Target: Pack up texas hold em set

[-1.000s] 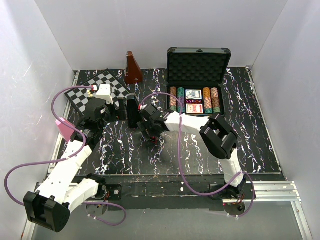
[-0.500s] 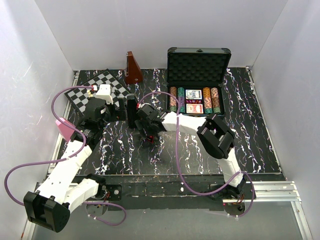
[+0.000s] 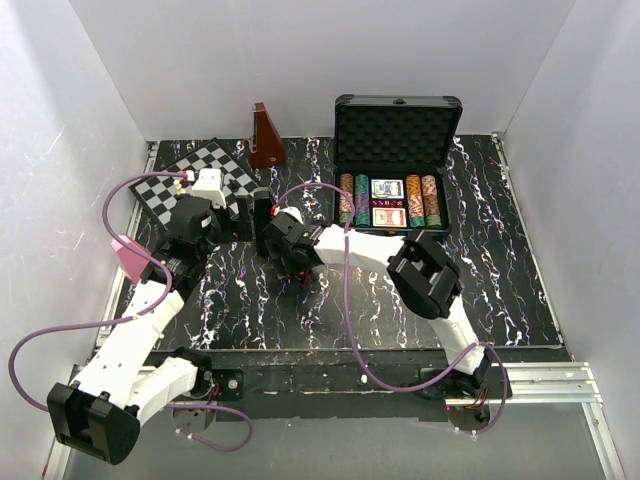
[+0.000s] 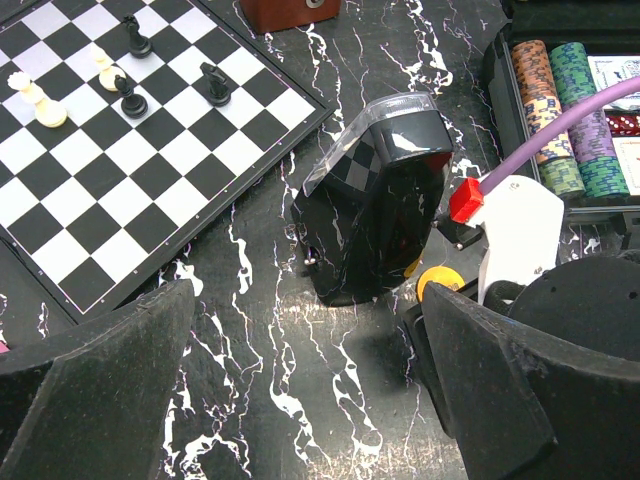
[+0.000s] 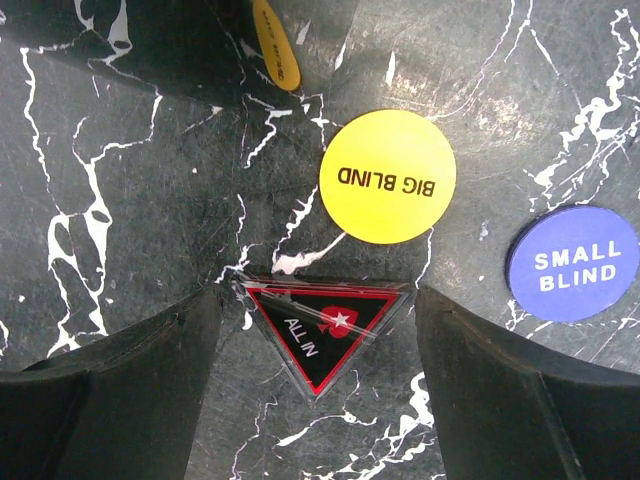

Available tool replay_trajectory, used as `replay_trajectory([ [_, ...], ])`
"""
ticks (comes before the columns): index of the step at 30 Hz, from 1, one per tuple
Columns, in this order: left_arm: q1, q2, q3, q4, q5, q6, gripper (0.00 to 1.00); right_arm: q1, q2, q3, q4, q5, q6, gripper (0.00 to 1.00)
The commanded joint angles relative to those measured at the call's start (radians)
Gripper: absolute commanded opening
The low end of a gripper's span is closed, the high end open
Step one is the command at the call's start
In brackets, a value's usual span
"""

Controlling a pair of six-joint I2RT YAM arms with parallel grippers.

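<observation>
The black case point(image 3: 398, 150) stands open at the back right, holding striped chip rows point(image 3: 345, 198) and card decks point(image 3: 387, 188); they also show in the left wrist view point(image 4: 560, 110). A clear red-and-black triangular "ALL IN" marker point(image 5: 322, 325) lies flat on the table. My right gripper point(image 5: 318, 300) is open with a finger close on each side of it. Beyond it lie a yellow "BIG BLIND" button point(image 5: 388, 177) and a blue "SMALL BLIND" button point(image 5: 572, 265). My left gripper point(image 4: 305, 300) is open and empty, facing a glossy black upright box point(image 4: 375, 200).
A chessboard point(image 3: 195, 175) with several pieces lies at the back left, behind my left gripper point(image 3: 235, 215). A brown pyramid point(image 3: 266, 140) stands at the back. A pink object point(image 3: 128, 255) lies by the left wall. The yellow button's reflection shows at the black box's foot.
My right arm has shifted slightly left, its gripper staying near the black upright box. The left arm has not moved.
</observation>
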Motion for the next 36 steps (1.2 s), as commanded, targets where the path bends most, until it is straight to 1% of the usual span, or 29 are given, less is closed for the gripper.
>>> replay_trajectory([
  [1, -0.002, -0.026, 0.003, 0.01, 0.006, -0.001, 0.98, 0.006, 0.021, 0.067, -0.049, 0.058, 0.064, 0.84],
  [16, -0.002, -0.033, 0.003, 0.01, 0.005, -0.001, 0.98, 0.009, 0.09, 0.126, -0.079, 0.064, 0.082, 0.83],
  [27, -0.002, -0.035, 0.003, 0.009, 0.005, -0.002, 0.98, 0.017, 0.098, 0.14, -0.128, 0.104, 0.102, 0.81],
  [30, -0.002, -0.035, 0.003, 0.009, 0.005, -0.002, 0.98, 0.023, 0.096, 0.133, -0.131, 0.107, 0.107, 0.79],
  [36, -0.003, -0.034, 0.003, 0.009, 0.003, -0.001, 0.98, 0.027, 0.075, 0.12, -0.13, 0.13, 0.105, 0.72],
])
